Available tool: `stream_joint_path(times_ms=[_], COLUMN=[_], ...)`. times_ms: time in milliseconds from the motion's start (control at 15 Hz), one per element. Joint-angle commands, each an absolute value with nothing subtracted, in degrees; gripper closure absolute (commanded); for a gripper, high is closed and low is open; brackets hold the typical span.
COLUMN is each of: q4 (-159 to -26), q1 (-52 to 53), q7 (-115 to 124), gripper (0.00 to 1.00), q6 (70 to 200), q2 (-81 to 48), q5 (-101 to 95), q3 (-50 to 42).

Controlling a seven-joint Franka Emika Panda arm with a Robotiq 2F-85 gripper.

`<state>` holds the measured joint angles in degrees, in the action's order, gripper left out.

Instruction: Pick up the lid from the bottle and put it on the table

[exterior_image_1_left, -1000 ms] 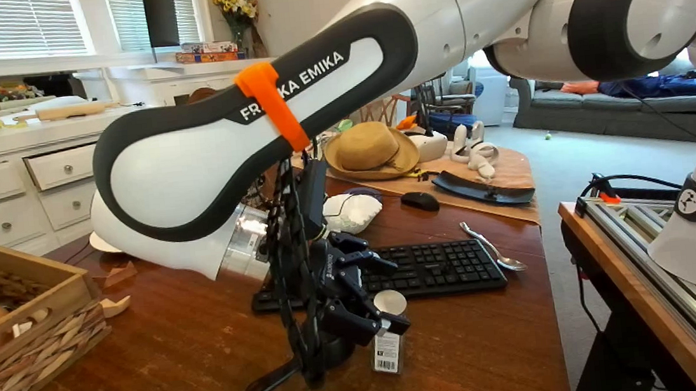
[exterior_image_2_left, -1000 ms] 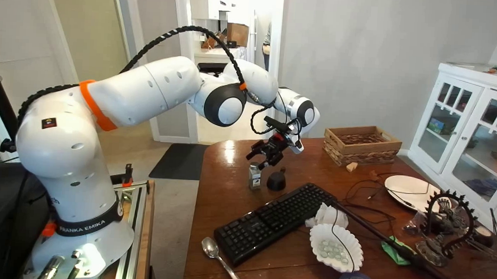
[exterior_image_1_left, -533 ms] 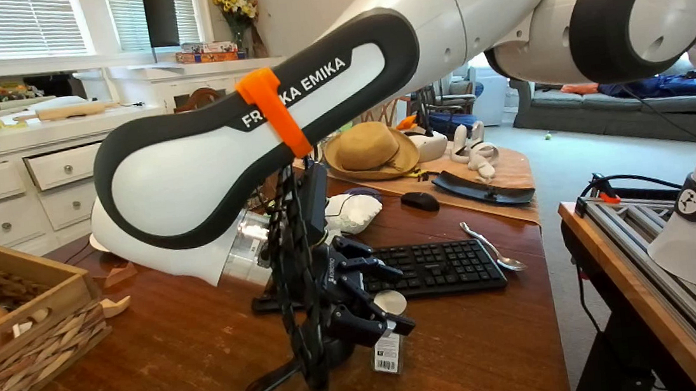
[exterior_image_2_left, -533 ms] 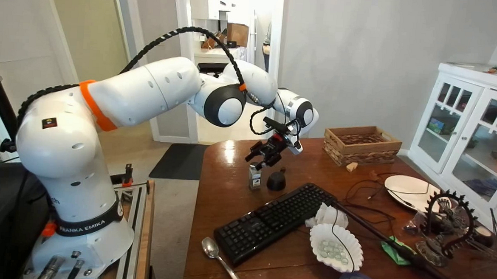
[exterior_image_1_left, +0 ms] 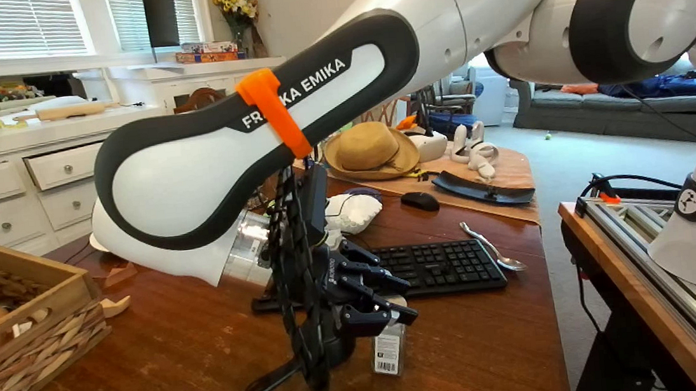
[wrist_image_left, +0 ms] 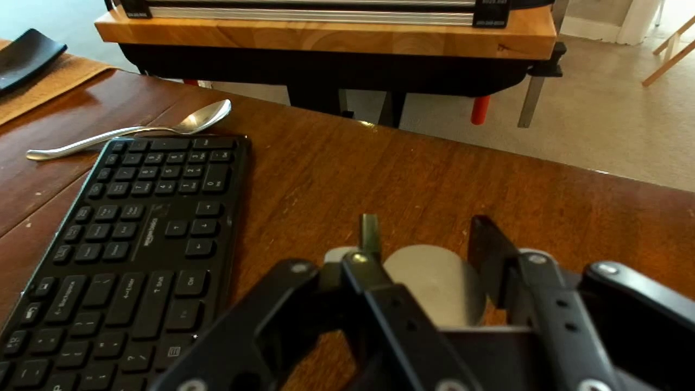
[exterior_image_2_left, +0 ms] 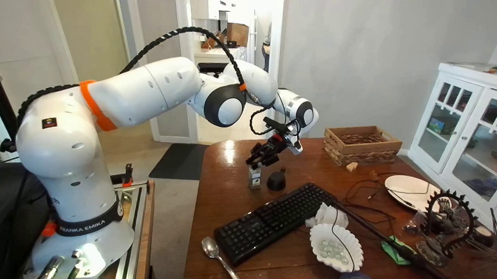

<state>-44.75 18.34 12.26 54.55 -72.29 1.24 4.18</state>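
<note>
The small bottle [exterior_image_1_left: 389, 352] stands upright on the reddish-brown table [exterior_image_1_left: 466, 363], its label showing in both exterior views. Its pale round lid [wrist_image_left: 423, 279] still sits on top, seen from above in the wrist view. My gripper [wrist_image_left: 427, 236] comes in tilted from the side, one finger on each side of the lid, and has shut on it. In an exterior view the fingers [exterior_image_1_left: 366, 321] cover most of the lid. The bottle's body is hidden beneath the lid in the wrist view.
Close beside the bottle lies a black round scoop [exterior_image_2_left: 276, 180] with a handle. A black keyboard [exterior_image_2_left: 276, 221] and a spoon [exterior_image_2_left: 211, 248] are nearby. Farther off are a wicker basket [exterior_image_2_left: 361, 143] and a white bowl [exterior_image_2_left: 336, 246]. The table edge [wrist_image_left: 488, 152] runs past the bottle.
The fingers stood wide apart a second ago and have come together around the lid. The arm shifted slightly at first, then held its place. The bottle stays where it was.
</note>
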Motion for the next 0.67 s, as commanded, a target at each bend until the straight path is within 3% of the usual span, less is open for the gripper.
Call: stream_joint_path(times_ms=[0,600], q4=[-42.53,-44.94], q1=[18.46,20.44], q7=[12.19,11.94], gripper=[0.8,0.8], q6=[53.58,55.13], q2=[-73.8,-71.55], q5=[1.43,0.7], q3=[4.37,4.38])
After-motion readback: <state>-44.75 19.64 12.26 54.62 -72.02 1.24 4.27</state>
